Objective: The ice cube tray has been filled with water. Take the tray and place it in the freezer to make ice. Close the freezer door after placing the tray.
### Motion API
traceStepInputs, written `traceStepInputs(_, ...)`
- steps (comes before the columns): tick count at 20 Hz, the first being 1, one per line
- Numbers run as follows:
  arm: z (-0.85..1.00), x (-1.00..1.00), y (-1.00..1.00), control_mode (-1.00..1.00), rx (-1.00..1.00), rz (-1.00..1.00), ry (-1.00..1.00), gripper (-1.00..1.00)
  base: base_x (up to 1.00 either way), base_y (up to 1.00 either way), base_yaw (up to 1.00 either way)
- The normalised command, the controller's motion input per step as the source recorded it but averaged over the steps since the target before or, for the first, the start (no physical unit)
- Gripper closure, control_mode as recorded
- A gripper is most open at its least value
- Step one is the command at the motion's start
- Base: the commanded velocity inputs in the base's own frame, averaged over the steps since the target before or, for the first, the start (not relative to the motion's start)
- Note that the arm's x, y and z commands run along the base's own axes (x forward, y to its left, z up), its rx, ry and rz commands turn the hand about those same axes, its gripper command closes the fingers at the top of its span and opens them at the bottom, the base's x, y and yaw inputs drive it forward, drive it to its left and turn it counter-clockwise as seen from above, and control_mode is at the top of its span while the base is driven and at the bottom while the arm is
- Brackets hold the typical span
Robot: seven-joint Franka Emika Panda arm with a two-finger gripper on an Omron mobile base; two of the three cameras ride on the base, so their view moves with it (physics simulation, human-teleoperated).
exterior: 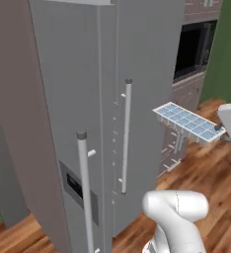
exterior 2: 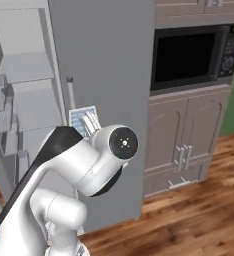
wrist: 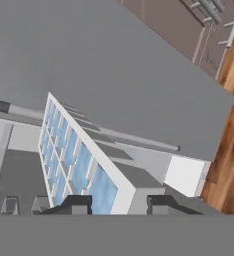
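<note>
Wood flooring [exterior: 206,173] runs under a tall grey fridge [exterior: 63,74] in the left base view, with brown cabinets [exterior: 186,94] and a dark oven [exterior: 192,47] beyond. The tray [exterior: 189,122] hangs in mid-air, well off the floor, to the right of the fridge front and near the plain door's bar handle [exterior: 126,136]; its far end meets the white hand at the right edge, where the gripper [exterior: 219,129] grips it. The freezer door [exterior: 53,148], with its dark dispenser panel [exterior: 77,190] and own handle [exterior: 85,190], swings out toward the camera. In the right base view the freezer [exterior 2: 19,100] stands open at the left, white shelves showing, and the arm [exterior 2: 84,165] hides most of the tray [exterior 2: 81,119], of which a pale corner peeks above the wrist. In the hand view the tray [wrist: 76,160] stretches away from the fingertips [wrist: 75,204], a white frame with rows of pale blue water [wrist: 101,192] cells, tilted across the picture; the gripper [wrist: 116,205] is closed onto the tray's near edge, one finger on each side. The step in hand looks like carrying: the tray is lifted but not yet inside. Next, I judge, it must swing left round the plain door into the open compartment and onto a shelf, kept level so the water stays put, before the door is pushed shut.
</note>
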Motion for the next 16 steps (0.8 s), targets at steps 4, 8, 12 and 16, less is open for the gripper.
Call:
traceStepInputs(4,0.00,0.00,0.00,1.00,0.00,0.00,0.00,1.00,0.00,-0.19,0.39)
traceStepInputs(8,0.00,0.00,0.00,1.00,0.00,0.00,0.00,1.00,0.01,-0.15,0.38)
traceStepInputs(12,0.00,0.00,0.00,1.00,0.00,0.00,0.00,1.00,0.00,-0.11,0.38)
traceStepInputs(16,0.00,0.00,0.00,1.00,0.00,0.00,0.00,1.00,0.00,-0.08,0.38)
